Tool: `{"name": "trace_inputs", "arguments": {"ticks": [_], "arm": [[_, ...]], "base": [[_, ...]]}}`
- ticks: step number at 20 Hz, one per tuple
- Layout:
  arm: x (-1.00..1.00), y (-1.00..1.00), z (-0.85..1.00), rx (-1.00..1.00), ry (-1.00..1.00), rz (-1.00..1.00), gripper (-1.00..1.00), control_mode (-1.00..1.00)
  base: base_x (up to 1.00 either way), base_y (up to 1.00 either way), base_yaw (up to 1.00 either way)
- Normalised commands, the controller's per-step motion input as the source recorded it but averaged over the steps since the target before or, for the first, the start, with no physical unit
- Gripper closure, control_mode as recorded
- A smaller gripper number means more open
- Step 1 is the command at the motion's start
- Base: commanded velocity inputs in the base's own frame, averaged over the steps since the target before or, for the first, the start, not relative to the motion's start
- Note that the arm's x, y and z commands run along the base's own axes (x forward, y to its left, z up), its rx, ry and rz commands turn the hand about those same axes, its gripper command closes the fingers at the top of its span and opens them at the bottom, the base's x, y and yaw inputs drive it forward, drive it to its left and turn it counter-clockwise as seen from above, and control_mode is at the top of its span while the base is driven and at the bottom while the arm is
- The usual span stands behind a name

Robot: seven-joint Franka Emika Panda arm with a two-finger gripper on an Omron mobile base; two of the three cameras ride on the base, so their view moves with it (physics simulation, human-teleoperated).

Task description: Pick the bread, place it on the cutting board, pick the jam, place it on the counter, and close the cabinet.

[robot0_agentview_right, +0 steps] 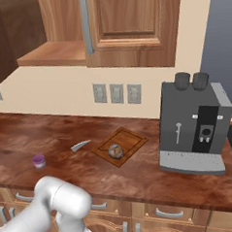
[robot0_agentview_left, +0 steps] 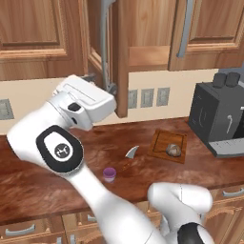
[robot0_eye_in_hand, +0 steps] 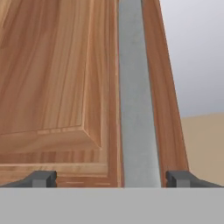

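Observation:
The bread [robot0_agentview_left: 174, 150] [robot0_agentview_right: 115, 150] lies on the cutting board [robot0_agentview_left: 161, 141] [robot0_agentview_right: 129, 136]. The jam [robot0_agentview_left: 110, 174] [robot0_agentview_right: 39, 161] stands upright on the counter [robot0_agentview_left: 28, 190] [robot0_agentview_right: 141, 174], left of the board. The cabinet door [robot0_agentview_left: 121, 57] [robot0_eye_in_hand: 52, 78] stands swung out over the counter, with its shelf [robot0_agentview_right: 56, 53] exposed. My gripper [robot0_agentview_left: 102, 82] [robot0_eye_in_hand: 111, 179] is open, right up against the door's face. The door's grey bar handle [robot0_agentview_left: 106, 43] [robot0_eye_in_hand: 135, 96] runs between my fingertips [robot0_eye_in_hand: 43, 178], nearer the right one. Nothing is held.
A curved knife [robot0_agentview_left: 132, 152] [robot0_agentview_right: 76, 148] lies between the jam and the board. A grey coffee machine [robot0_agentview_left: 217, 119] [robot0_agentview_right: 194, 127] stands at the counter's right. Wall sockets [robot0_agentview_left: 147, 97] sit behind; drawers [robot0_agentview_left: 21, 228] run below the counter's front edge.

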Motion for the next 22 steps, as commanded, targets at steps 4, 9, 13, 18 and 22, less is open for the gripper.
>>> {"name": "trace_inputs", "arguments": {"ticks": [4,9,13,18,22], "arm": [[0.00,-0.58,0.00,0.00,0.00,0.13,-1.00,-1.00],[0.00,-0.48,0.00,0.00,0.00,0.14,-1.00,-1.00],[0.00,-0.42,0.00,0.00,0.00,0.14,-1.00,-1.00],[0.00,-0.41,0.00,0.00,0.00,0.15,-1.00,-1.00],[0.09,-0.27,0.00,0.00,0.00,0.09,-1.00,-1.00]], "base": [[0.00,0.00,0.00],[0.00,0.00,0.00],[0.00,0.00,0.00],[0.00,0.00,0.00],[0.00,0.00,0.00]]}}
